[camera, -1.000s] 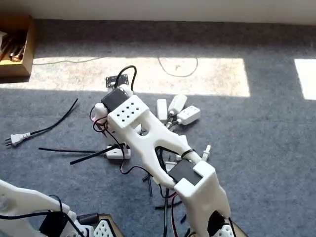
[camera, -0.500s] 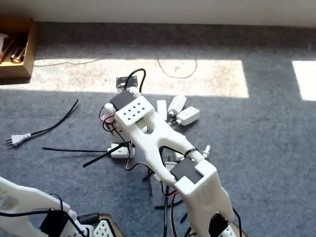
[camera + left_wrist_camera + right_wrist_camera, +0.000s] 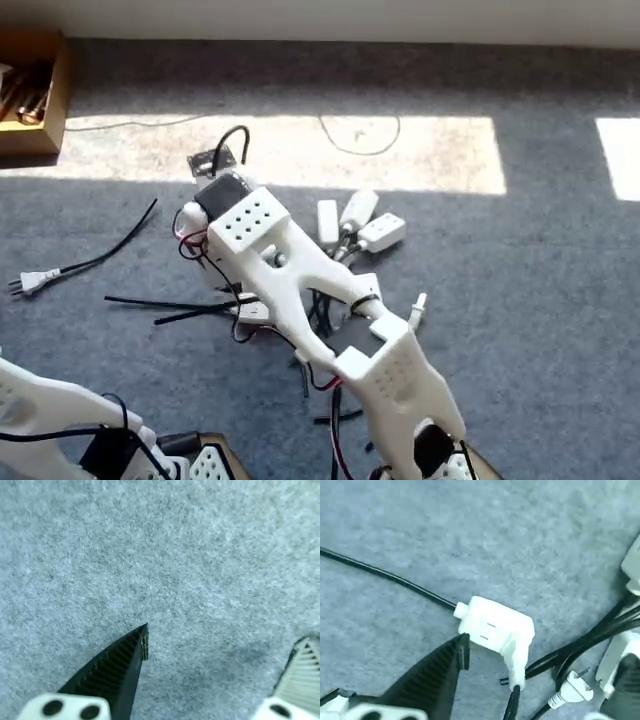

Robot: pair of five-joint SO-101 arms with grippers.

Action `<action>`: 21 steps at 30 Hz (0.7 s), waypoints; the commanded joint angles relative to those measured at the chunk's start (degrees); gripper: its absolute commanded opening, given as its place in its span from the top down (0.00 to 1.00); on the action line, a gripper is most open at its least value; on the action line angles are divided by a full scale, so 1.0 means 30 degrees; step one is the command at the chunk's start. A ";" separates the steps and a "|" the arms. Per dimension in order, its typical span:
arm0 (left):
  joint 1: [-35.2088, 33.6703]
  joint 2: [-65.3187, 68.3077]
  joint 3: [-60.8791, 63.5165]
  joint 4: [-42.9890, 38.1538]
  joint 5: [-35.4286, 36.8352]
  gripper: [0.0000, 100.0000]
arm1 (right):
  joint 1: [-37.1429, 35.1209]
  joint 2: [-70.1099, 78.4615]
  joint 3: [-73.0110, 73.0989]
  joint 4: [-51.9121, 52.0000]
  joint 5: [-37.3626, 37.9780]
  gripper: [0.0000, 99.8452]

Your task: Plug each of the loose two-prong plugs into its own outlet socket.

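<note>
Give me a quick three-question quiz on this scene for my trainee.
1. True or false: the left end effector is open over bare carpet.
2. The socket by the right end effector's black finger is: A) white B) red C) black.
3. Fill in: the lone plug at the high view's left edge trails a ___ cable.
Key: 1 true; 2 A; 3 black.
</note>
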 commanded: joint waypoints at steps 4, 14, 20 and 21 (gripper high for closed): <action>0.1275 -0.0337 -0.0718 -0.0088 -0.0205 0.58 | 0.0689 -0.5084 -0.2799 0.0806 0.5626 0.50; 0.7136 -0.4410 -0.4176 0.7473 -0.0821 0.58 | 1.1092 -1.5810 -0.0513 0.0806 0.9436 0.50; 1.3670 -0.6901 -0.4322 1.2073 -0.4278 0.58 | 1.5810 -2.0234 1.2762 -0.2388 1.1370 0.50; 1.4608 -0.6989 -0.3912 1.2190 -0.4659 0.58 | 1.6249 -2.1084 1.5370 -0.4059 1.1839 0.50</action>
